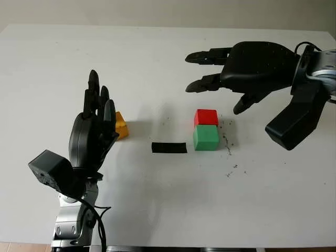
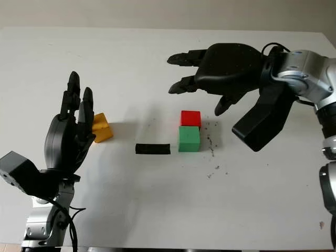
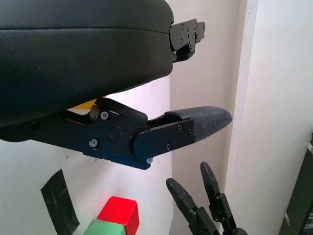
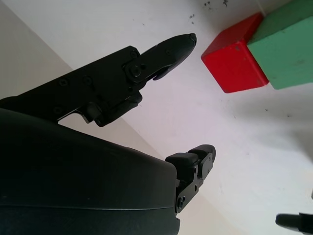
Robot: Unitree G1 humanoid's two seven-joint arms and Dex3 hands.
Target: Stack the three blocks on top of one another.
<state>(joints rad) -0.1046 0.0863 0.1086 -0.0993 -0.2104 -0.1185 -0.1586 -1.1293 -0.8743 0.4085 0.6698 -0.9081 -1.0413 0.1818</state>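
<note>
A red block (image 1: 206,116) and a green block (image 1: 205,138) stand on the white table (image 1: 157,63), touching, with the red one just behind the green one. They also appear in the right wrist view as red block (image 4: 234,58) and green block (image 4: 288,46). A yellow block (image 1: 121,126) lies to the left, partly hidden by my left hand (image 1: 101,92). That hand is open, held upright right beside the yellow block and holding nothing. My right hand (image 1: 207,84) is open and hovers above the table behind and to the right of the red block.
A strip of black tape (image 1: 169,147) lies flat on the table between the yellow block and the green one. Dark specks (image 1: 229,142) dot the surface to the right of the green block. The table's far edge (image 1: 157,26) runs along the back.
</note>
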